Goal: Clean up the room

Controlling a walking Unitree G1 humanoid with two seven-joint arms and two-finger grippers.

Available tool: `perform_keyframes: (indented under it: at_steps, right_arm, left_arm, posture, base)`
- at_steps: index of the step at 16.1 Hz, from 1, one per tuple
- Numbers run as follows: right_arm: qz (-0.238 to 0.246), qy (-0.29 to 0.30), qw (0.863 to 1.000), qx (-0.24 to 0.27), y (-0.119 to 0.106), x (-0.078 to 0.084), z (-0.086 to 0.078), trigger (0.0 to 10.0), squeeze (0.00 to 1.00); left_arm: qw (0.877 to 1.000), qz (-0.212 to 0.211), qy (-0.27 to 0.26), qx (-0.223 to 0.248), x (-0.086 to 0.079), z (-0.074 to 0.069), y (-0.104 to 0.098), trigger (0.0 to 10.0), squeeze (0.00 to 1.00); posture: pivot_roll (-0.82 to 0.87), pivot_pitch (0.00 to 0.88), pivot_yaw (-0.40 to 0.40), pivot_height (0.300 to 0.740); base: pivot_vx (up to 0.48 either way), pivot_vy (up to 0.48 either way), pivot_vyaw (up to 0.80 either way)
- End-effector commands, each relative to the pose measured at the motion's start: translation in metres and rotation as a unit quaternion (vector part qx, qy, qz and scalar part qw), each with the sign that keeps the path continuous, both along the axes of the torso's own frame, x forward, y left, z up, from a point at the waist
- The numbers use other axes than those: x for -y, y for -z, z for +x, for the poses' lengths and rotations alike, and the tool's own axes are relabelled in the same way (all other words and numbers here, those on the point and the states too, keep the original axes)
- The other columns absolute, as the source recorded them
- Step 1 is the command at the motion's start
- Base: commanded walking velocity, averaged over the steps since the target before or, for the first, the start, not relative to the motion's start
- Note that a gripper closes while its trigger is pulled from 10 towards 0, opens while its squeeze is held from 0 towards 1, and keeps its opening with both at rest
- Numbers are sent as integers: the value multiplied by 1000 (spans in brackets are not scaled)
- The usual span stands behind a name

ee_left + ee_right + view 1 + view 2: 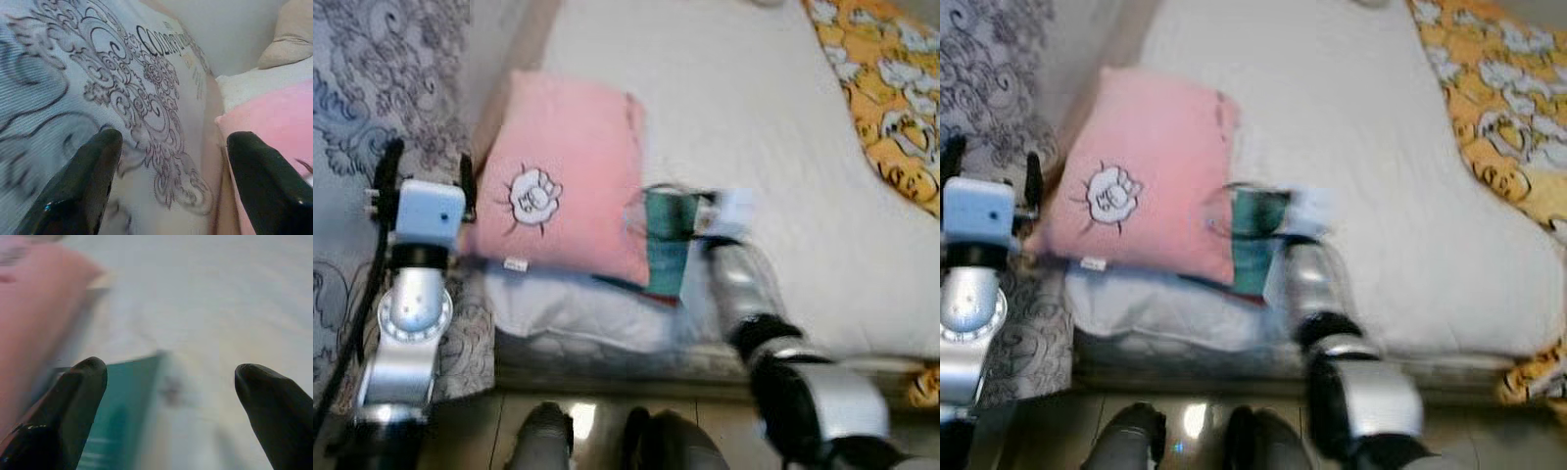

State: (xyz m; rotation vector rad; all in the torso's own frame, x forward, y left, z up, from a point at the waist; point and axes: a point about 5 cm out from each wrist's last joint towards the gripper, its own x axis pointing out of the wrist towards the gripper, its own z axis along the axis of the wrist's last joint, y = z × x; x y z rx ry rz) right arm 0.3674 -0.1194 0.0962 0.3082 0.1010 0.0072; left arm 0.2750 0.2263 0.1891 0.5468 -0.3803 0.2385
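Right gripper (166, 396) hovers wide open over the flat teal book (668, 245), tucked beside the soft pink square pillow (563, 191) on the white bed (754, 147). Stiff, probably light; pinch its exposed edge. Left gripper (168, 166) is spread too.

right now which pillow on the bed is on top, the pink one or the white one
The pink pillow, with a cartoon patch on its face; it lies on the white pillow, which shows beneath its near edge.
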Motion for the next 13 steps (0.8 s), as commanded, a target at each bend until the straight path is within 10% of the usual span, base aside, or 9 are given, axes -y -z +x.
perform_keyframes:
  at_steps: [1,3,7,13]
  right_arm:
    - [7,7,1000,6,1,2,-2,10000,0]
    - [-112,-31,992,46,-6,3,-2,10000,0]
    - [-163,-30,983,78,-12,14,-3,10000,0]
    - [-154,94,981,-69,30,58,-19,10000,0]
  left_arm:
    - [1000,6,-5,-3,2,-4,0,10000,0]
    - [999,-3,15,-30,7,-5,10,10000,0]
    - [996,-37,28,-79,19,-10,34,10000,0]
    - [996,-28,9,-87,9,-17,36,10000,0]
  posture:
    - [325,249,-153,716]
    - [308,234,-156,716]
    - [287,201,-179,716]
    - [297,226,-183,716]
  base:
    - [0,0,0]
    - [0,0,0]
    - [0,0,0]
    - [0,0,0]
